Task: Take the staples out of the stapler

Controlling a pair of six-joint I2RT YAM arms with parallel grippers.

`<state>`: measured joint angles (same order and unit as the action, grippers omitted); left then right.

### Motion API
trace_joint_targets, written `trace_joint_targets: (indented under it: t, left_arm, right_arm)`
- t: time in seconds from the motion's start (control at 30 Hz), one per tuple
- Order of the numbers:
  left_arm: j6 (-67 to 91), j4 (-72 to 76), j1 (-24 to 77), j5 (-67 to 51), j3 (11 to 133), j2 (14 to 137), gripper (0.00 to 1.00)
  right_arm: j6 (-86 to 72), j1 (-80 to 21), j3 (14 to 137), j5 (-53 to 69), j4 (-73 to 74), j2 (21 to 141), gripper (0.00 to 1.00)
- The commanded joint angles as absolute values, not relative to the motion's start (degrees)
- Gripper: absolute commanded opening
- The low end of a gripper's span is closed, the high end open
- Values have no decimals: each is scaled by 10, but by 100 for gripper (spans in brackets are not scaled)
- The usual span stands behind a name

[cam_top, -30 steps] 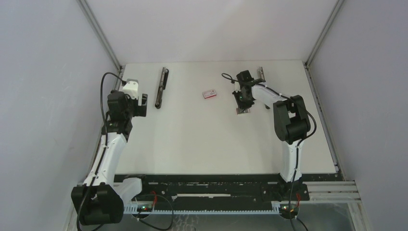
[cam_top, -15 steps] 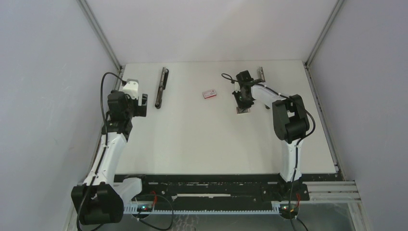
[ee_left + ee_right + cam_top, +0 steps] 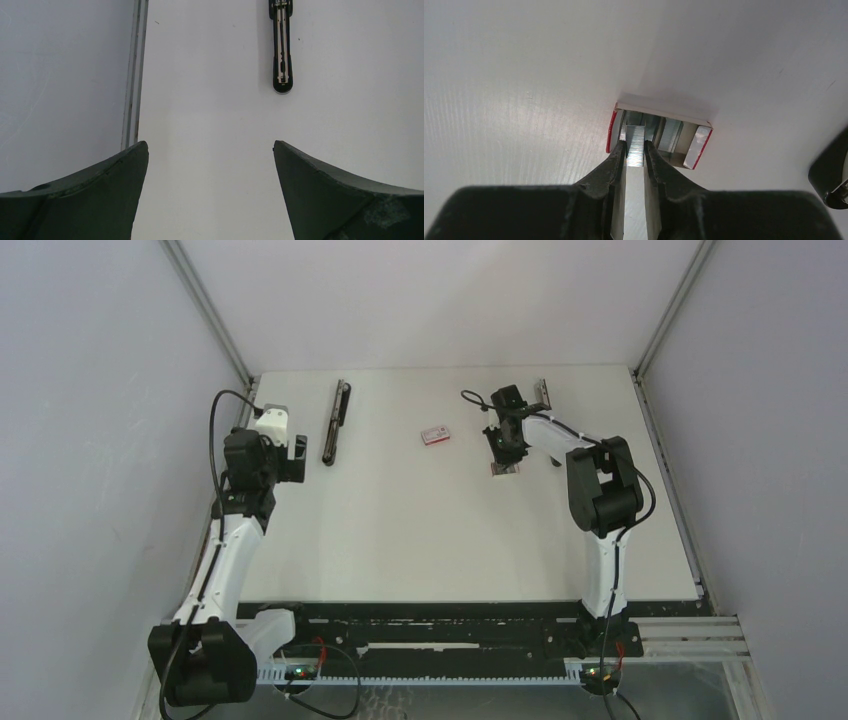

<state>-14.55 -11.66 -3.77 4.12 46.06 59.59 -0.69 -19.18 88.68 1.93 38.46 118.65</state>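
Overhead, the left gripper (image 3: 296,454) hangs above the white table (image 3: 400,530). A long black stapler (image 3: 336,422) lies folded open just beyond it and slightly to its right. The right gripper (image 3: 503,452) points down at a small open box (image 3: 506,470) directly under its tips. A red-and-white box (image 3: 434,435) lies off to its left, and a slim metal bar (image 3: 541,392) lies beyond it near the far edge. Whatever sits between its tips is too small to tell from this height.

Through the left wrist camera, the left gripper (image 3: 210,145) has its fingers (image 3: 100,200) spread wide, with only bare table showing between them. The stapler (image 3: 281,50) lies ahead and a little right of the gap, running lengthwise away from the gripper with its metal channel facing up. A metal rail (image 3: 135,75) runs ahead on the left.

Through the right wrist camera, the right gripper (image 3: 635,150) has its fingers (image 3: 606,172) pinched together on a strip of staples (image 3: 636,136). The strip's far end reaches into the box (image 3: 664,116), which has red ends. More grey strips (image 3: 670,134) lie in the box just right of the tips.
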Motion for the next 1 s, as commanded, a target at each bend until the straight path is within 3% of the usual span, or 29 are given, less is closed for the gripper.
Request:
trace_joint_targets:
  t: [0.0,0.97]
  left_arm:
    - [-144,-98,-41,33,450,593,100]
    - [-144,-98,-41,33,451,597,100]
  right_arm:
    - [-19,-188,911,15,368,1181,14]
    - [-50,-179,914,31,362,1192,13]
